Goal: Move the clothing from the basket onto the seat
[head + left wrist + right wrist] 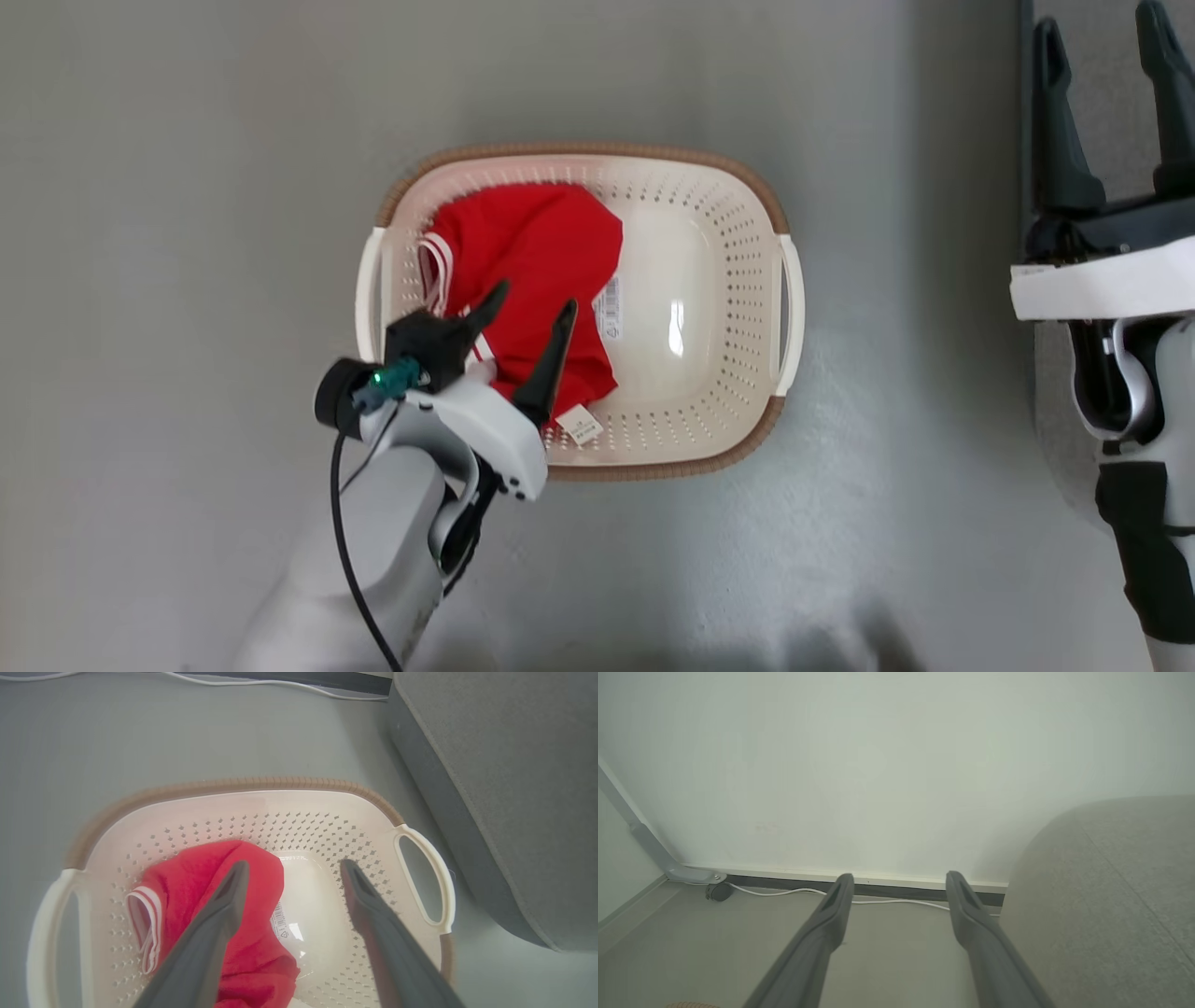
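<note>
The cream perforated basket (709, 280) with a brown rim stands on the grey floor. Red clothing (541, 252) with white striped trim lies bunched in its left half, a white tag at its near edge. My left gripper (535, 303) hovers open over the garment's near side, holding nothing. In the left wrist view the gripper (292, 868) spans the edge of the clothing (201, 891) and the bare basket (299, 821) bottom. The grey seat (504, 788) rises just right of the basket. My right gripper (1106, 28) stands open at the far right, raised beside the seat (1111, 896).
A white wall with a dark baseboard (896, 889) and a white cable (784, 891) running along it lies ahead of the right gripper. A metal leg with a caster (717, 891) stands at the left. Grey floor surrounds the basket.
</note>
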`<state>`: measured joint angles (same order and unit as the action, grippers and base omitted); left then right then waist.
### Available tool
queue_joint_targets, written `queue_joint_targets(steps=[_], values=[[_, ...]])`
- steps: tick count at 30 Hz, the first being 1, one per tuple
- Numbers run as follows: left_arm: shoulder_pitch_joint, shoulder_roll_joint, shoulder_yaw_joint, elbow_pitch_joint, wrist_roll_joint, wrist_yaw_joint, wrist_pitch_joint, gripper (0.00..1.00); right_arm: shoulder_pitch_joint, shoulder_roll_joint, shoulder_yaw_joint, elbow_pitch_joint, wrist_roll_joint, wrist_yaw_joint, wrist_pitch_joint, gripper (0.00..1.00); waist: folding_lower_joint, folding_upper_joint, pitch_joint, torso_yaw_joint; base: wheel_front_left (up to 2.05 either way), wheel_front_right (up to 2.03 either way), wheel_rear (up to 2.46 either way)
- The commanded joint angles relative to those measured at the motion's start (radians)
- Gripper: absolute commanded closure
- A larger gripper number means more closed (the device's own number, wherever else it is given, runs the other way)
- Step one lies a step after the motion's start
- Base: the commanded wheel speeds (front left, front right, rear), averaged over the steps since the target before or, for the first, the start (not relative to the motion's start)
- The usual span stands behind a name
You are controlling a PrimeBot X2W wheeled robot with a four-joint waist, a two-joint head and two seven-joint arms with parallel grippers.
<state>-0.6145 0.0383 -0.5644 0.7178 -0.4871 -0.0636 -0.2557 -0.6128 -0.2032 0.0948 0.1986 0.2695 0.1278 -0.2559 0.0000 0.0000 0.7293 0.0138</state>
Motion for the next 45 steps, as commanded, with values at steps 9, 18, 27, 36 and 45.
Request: queue_joint_targets(steps=[9,18,27,36,45], values=[[-0.176,0.012,-0.043,0.17,-0.007,0.04,-0.006,0.0,-0.04,0.003,0.043,-0.087,-0.012,0.003,-0.006,0.0,0.0,0.0,0.147,-0.049,0.0,0.0,0.0],[-0.351,0.012,-0.2,0.368,0.006,0.081,-0.002,0.0,-0.055,0.015,0.062,-0.116,-0.015,0.003,-0.006,0.0,0.0,0.0,0.213,-0.078,0.0,0.0,0.0],[-0.45,0.012,-0.356,0.456,0.015,0.174,0.121,0.0,-0.059,0.036,0.076,-0.127,-0.013,0.003,-0.006,0.0,0.0,0.0,0.253,-0.101,0.0,0.0,0.0],[-0.508,0.012,-0.46,0.493,0.038,0.217,0.253,0.0,-0.059,0.047,0.085,-0.128,-0.009,0.003,-0.006,0.0,0.0,0.0,0.283,-0.113,0.0,0.0,0.0],[-0.572,0.012,-0.552,0.51,0.079,0.247,0.294,0.0,-0.065,0.061,0.081,-0.141,-0.008,0.003,-0.006,0.0,0.0,0.0,0.319,-0.119,0.0,0.0,0.0]])
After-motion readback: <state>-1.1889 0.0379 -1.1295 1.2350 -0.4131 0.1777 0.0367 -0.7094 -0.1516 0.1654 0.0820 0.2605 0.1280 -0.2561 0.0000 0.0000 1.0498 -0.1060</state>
